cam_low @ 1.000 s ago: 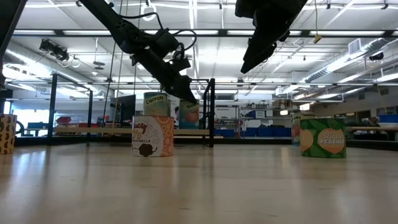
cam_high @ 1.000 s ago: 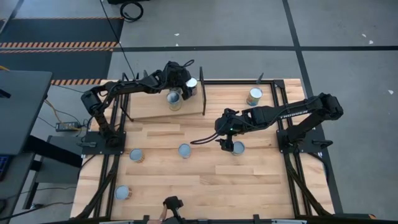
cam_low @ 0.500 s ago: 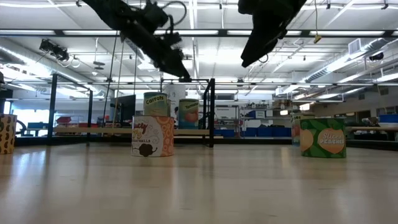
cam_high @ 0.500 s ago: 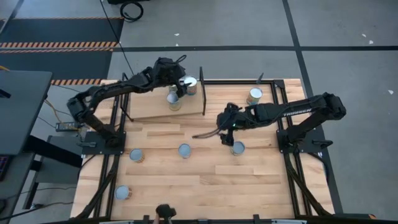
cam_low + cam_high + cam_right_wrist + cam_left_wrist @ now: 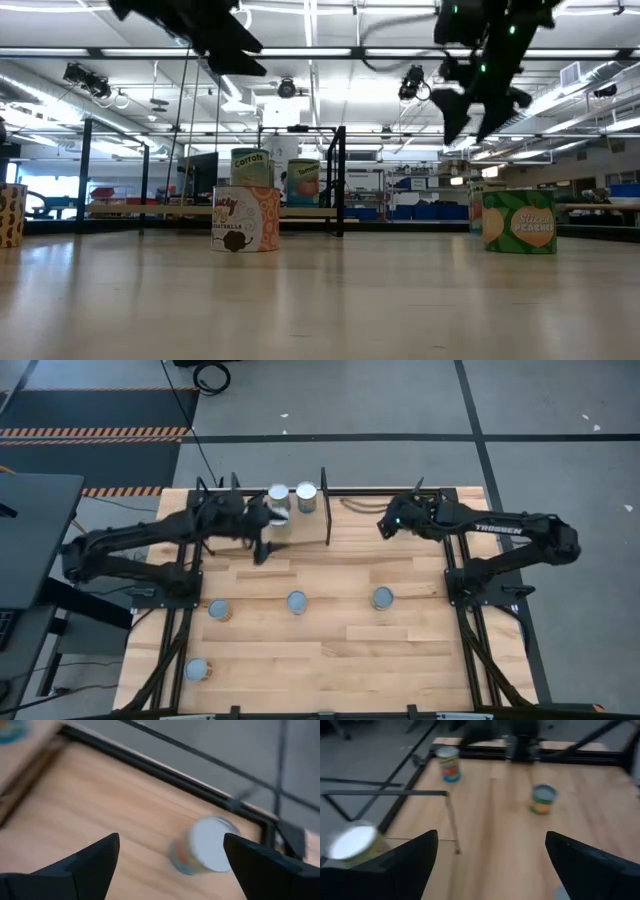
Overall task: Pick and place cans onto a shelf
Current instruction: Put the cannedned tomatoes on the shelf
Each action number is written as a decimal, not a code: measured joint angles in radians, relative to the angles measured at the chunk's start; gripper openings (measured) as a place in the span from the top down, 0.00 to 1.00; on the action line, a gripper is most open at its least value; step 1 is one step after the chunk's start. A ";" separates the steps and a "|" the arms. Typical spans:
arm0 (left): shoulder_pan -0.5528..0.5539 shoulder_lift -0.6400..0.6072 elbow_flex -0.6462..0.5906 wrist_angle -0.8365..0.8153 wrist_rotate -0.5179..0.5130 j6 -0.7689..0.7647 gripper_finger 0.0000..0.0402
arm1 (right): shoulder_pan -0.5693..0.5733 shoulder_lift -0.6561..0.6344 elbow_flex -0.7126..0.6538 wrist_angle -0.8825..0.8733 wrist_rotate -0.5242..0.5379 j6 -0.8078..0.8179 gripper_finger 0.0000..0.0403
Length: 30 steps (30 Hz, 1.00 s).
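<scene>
Both sets of jaws stand wide apart with nothing between them, as you can see in each wrist view. Your left gripper (image 5: 262, 546) has backed off the low light-wood shelf with black rod edging (image 5: 230, 538) since a second ago, when it was over the three silver-topped tin cans (image 5: 279, 495) standing there; those cans now stand free at the shelf's far edge, near the black upright divider (image 5: 326, 520). That placement looks finished.

Your right gripper (image 5: 385, 525) has left the silver-topped can on the table's middle row (image 5: 382, 597) and swung to the far right corner. Its wrist view shows a silver-topped can with a coloured label (image 5: 204, 845) ahead, near the black frame; I judge that your next pick.

Three more cans (image 5: 296, 601) wait on the wooden tabletop (image 5: 400, 650).
</scene>
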 joint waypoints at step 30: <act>-0.290 -0.124 -0.156 -0.058 -0.010 -0.104 0.06 | -0.269 0.197 -0.110 0.146 0.008 0.219 0.09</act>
